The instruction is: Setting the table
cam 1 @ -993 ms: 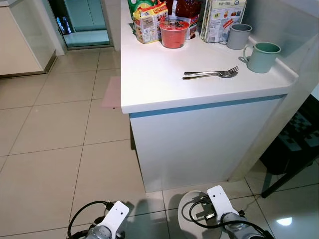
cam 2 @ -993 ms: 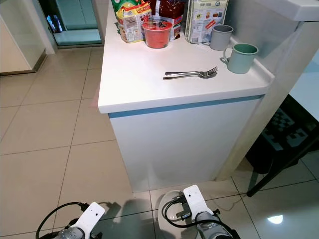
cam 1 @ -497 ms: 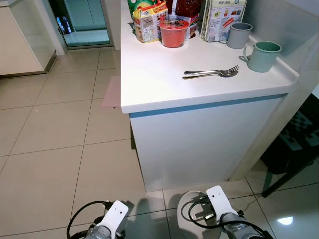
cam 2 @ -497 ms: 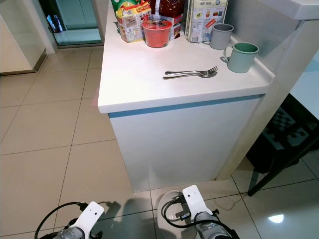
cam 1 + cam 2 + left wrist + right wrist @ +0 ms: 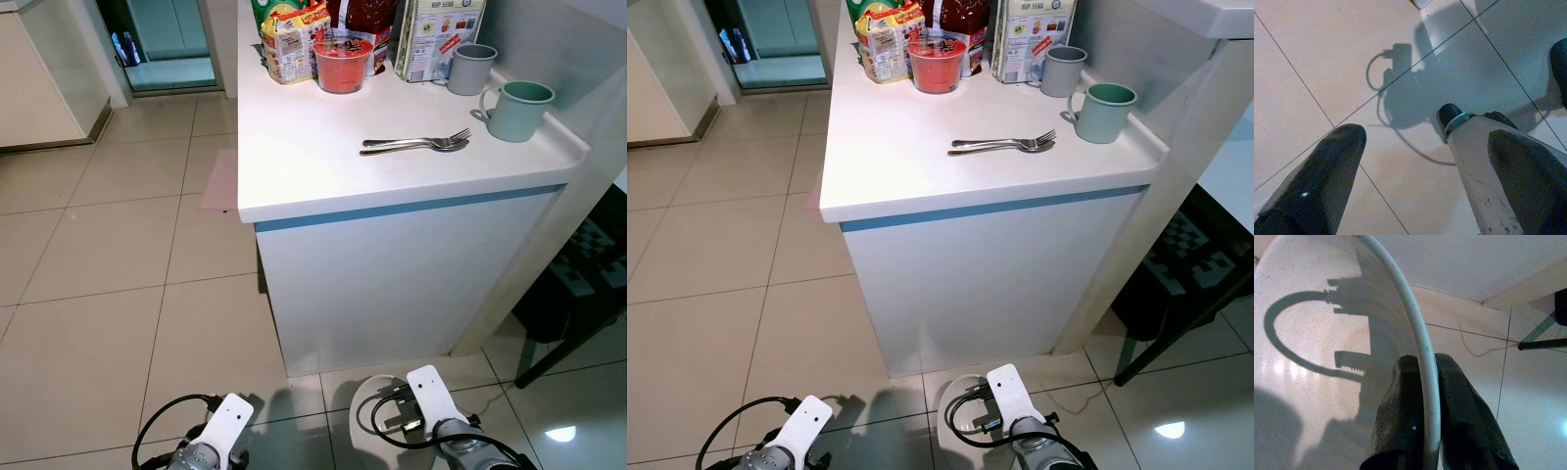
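Observation:
My right gripper [image 5: 1422, 366] is shut on the rim of a white speckled plate [image 5: 1312, 333], held low over the floor tiles; the plate [image 5: 363, 408] shows as a pale disc under my right wrist. My left gripper [image 5: 1425, 161] hangs open above the tiles with nothing between its fingers [image 5: 1322, 176]. Ahead stands a white counter [image 5: 313, 166] with a blue stripe. A fork and a spoon lie side by side on it. A green mug [image 5: 516, 110] and a grey cup [image 5: 469, 69] stand at its right edge.
A red bowl [image 5: 343, 64], snack packs [image 5: 292, 39] and a box [image 5: 436, 34] crowd the counter's far end. A dark chair [image 5: 578, 284] stands right of the counter. Open tiled floor [image 5: 108, 255] lies to the left, with a pink mat [image 5: 220, 181] and a doorway [image 5: 167, 39] beyond.

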Motion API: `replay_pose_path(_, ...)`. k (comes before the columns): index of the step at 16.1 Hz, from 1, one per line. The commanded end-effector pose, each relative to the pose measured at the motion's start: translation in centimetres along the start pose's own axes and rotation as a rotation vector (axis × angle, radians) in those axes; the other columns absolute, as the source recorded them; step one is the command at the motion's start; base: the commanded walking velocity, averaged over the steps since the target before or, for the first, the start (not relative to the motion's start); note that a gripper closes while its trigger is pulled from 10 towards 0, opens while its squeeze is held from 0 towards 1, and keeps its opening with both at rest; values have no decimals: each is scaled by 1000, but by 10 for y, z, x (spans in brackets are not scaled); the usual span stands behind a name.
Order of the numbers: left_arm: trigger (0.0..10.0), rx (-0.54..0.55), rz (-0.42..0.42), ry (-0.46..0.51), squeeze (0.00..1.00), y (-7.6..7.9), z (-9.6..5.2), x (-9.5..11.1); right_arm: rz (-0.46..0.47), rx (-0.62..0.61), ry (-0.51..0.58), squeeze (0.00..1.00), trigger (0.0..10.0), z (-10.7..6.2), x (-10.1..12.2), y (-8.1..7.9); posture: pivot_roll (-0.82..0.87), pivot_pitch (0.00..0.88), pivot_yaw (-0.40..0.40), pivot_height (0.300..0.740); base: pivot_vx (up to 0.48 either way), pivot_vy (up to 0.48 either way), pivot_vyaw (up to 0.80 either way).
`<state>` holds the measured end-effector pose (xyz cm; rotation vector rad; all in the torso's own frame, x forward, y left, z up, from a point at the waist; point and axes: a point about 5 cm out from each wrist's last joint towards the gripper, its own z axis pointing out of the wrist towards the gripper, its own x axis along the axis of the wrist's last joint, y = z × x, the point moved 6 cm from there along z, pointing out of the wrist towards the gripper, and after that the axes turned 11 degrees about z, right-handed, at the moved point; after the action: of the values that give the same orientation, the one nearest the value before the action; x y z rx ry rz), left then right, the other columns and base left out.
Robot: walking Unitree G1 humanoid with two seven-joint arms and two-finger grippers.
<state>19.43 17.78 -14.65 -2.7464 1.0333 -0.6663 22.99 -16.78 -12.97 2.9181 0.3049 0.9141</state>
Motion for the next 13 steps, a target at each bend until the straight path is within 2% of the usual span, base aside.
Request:
replay_pose_path(1, 10000, 0, -3, -8, 0, 1, 0, -3, -10, -1, -58, 0, 0, -2, -17, 1, 75, 0, 26, 740, 0, 0, 0)
replay_pose_path(9, 10000, 2, 13, -7, 0, -1, 0, -2, -15, 4, -54, 0, 0, -2, -16, 1, 75, 0, 25, 740, 0, 0, 0)
replay_pose_path(13, 10000, 35, -44, 119, 0, -4, -2, 16, 3, 14, 3, 0, 0, -2, -7, 0, 75, 0, 20, 740, 0, 0, 0)
